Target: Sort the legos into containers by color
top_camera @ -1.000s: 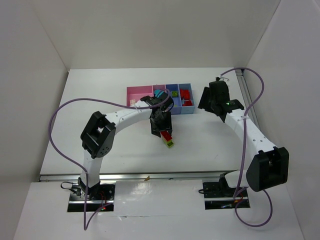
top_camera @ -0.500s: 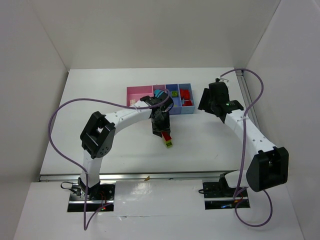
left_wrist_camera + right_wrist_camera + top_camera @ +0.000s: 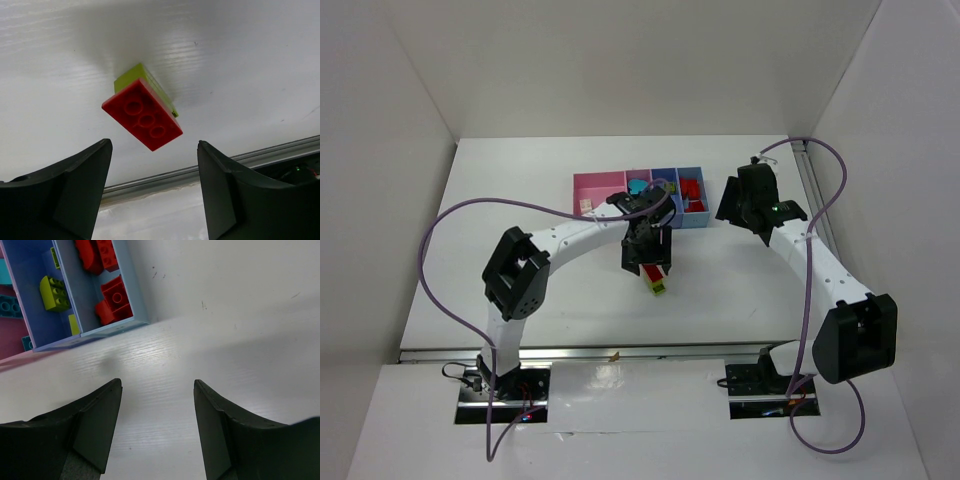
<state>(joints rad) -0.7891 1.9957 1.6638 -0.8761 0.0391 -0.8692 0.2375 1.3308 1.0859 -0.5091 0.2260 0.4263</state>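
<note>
A matt white counter fills a booth of plain white walls (the wrist views show a fine ridged grain in the surface). A metal rail runs along its near edge, and purple cables loop off both arms. The left arm reaches to mid-counter. There the left jaws stand apart above a red brick stacked on a yellow-green brick. The pair lies on bare surface, touching neither jaw.

Farther back sit the containers, pink on the left and blue on the right. The right jaws, also apart and holding nothing, hover over bare counter just beside the end blue bin, which holds red bricks. The next blue bin holds yellow-green ones.
</note>
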